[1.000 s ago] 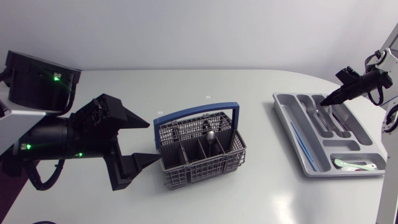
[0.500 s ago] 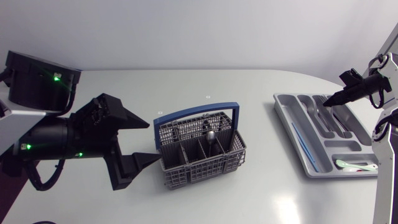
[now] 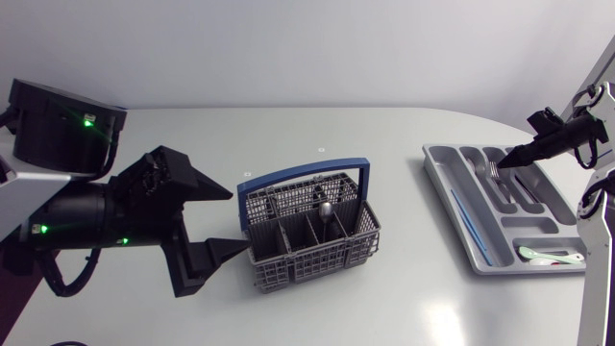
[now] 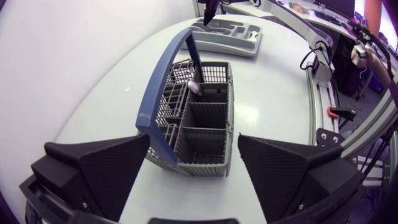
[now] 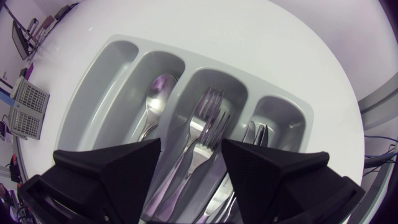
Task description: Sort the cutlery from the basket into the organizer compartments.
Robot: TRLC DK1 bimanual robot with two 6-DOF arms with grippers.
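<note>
A grey mesh basket with a blue handle stands mid-table, one spoon upright in it. My left gripper is open just left of it; in the left wrist view the basket and its spoon sit right ahead of the open fingers. The grey organizer lies at the right. My right gripper hangs open over its back end. In the right wrist view forks lie in the compartment under the open right gripper, a spoon and knives in the compartments on either side.
A blue stick lies in the organizer's long side compartment, and white-and-green spoons fill its front crosswise one. In the left wrist view the organizer shows far beyond the basket.
My right gripper has gone from shut to open over the organizer, and a fork now lies free in the fork compartment below it. The left arm and basket are unchanged.
</note>
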